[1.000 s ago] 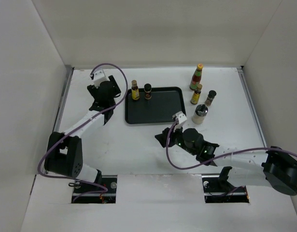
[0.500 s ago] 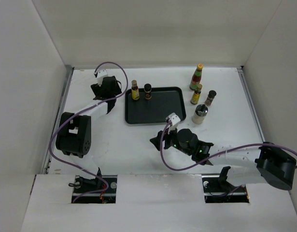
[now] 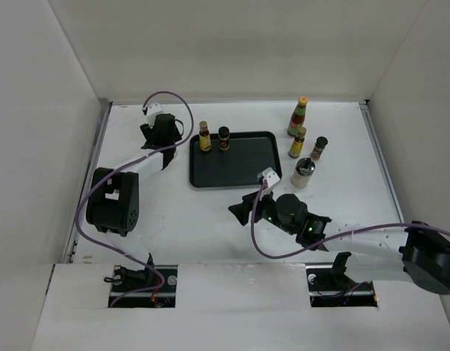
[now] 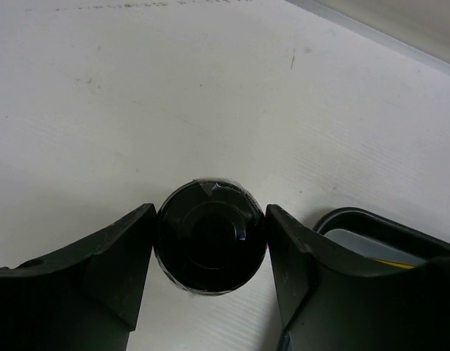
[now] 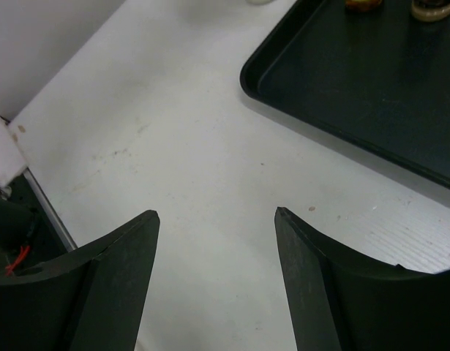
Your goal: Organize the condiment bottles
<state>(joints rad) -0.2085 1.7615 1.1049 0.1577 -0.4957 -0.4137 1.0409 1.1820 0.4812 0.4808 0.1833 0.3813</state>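
Note:
My left gripper (image 4: 210,219) is shut on a dark-capped jar (image 4: 210,235), its black cap filling the gap between the fingers. From above, this gripper (image 3: 165,131) stands left of the black tray (image 3: 239,172) and hides the jar. An amber yellow-labelled bottle (image 3: 204,137) and a dark-capped jar (image 3: 224,137) stand at the tray's back left. At the back right stand the red bottle (image 3: 298,115), an amber bottle (image 3: 298,142), a dark-capped jar (image 3: 319,148) and the silver-lidded shaker (image 3: 304,172). My right gripper (image 3: 239,212) is open and empty (image 5: 216,212) near the tray's front edge.
White walls close in the table on the left, back and right. The tray's corner (image 4: 356,219) shows just right of my left fingers. In the right wrist view the tray (image 5: 342,95) lies at the upper right, with the table's near edge and a cable at the left.
My left arm has folded its elbow in and its gripper has shifted slightly towards the back. My right gripper has drifted a little to the left. The bottles have not moved.

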